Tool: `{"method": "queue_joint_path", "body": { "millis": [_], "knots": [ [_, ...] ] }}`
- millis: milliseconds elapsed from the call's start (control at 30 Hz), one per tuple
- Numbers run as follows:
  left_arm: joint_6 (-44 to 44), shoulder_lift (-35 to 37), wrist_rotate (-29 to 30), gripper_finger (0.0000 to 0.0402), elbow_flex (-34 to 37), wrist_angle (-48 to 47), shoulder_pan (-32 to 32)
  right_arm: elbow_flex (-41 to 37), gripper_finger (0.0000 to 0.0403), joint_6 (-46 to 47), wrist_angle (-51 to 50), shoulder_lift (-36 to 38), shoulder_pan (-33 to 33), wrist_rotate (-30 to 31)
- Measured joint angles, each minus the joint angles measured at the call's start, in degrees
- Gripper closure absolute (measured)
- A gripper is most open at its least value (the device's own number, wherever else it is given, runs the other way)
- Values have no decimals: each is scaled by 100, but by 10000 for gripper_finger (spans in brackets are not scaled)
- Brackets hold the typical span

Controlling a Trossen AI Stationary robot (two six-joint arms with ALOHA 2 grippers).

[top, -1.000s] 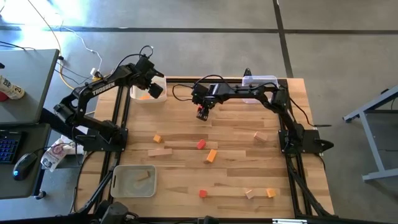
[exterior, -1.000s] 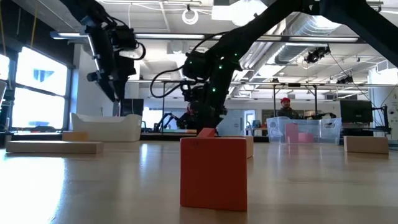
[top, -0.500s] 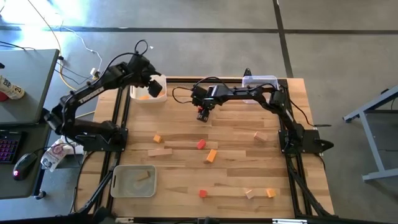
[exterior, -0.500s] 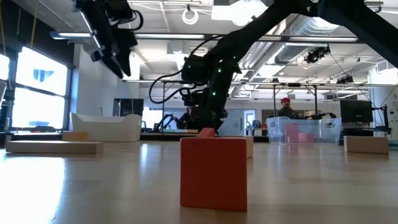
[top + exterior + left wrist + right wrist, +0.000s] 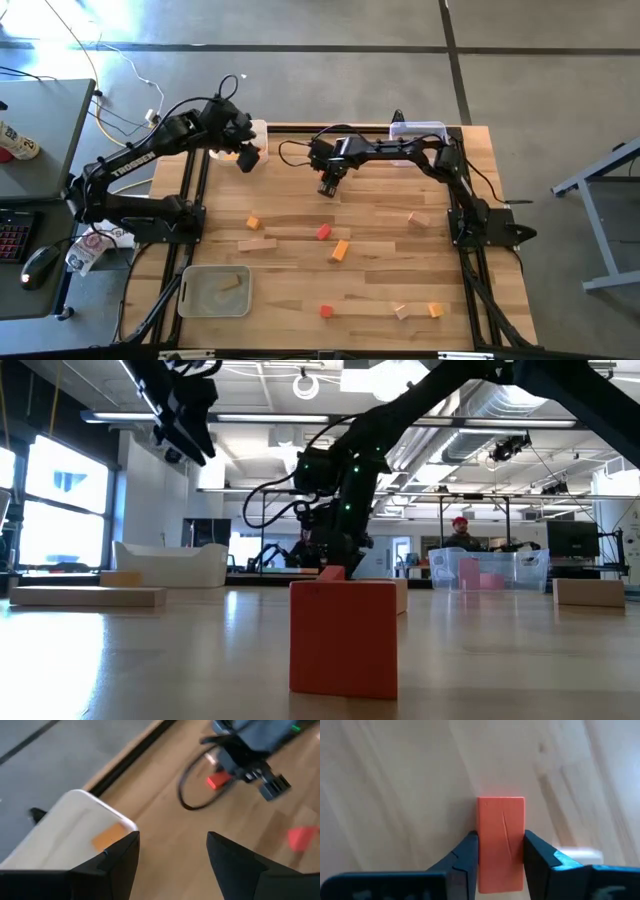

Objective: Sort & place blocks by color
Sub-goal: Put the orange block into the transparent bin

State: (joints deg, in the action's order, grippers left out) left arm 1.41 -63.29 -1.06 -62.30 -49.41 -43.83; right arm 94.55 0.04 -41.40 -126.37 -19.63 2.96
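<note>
1. The right gripper hangs above the table's far middle, its fingers clamped on both sides of a red bar.
2. The left gripper is raised by the far-left corner, fingers spread apart and holding nothing, over the white tray, which has an orange block in it.
3. A second tray at the near-left corner contains a tan piece.
4. Loose blocks lie across the table: an orange cube and tan bar on the left, a red block and orange bar near the centre, a tan block toward the right edge.
5. Near the front edge are a red cube, a tan cube and an orange cube.
</note>
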Motion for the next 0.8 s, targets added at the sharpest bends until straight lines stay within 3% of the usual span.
{"method": "queue_joint_path", "body": {
  "millis": [333, 800],
  "knots": [
    [-3, 0, -22, 186, 0, -85, 561, -11, 311, 19, -656, 449, 301, 137],
    [-6, -4, -22, 186, 0, -147, 1091, -106, 311, 544, -2019, 1375, 706, 1728]
  ]
}}
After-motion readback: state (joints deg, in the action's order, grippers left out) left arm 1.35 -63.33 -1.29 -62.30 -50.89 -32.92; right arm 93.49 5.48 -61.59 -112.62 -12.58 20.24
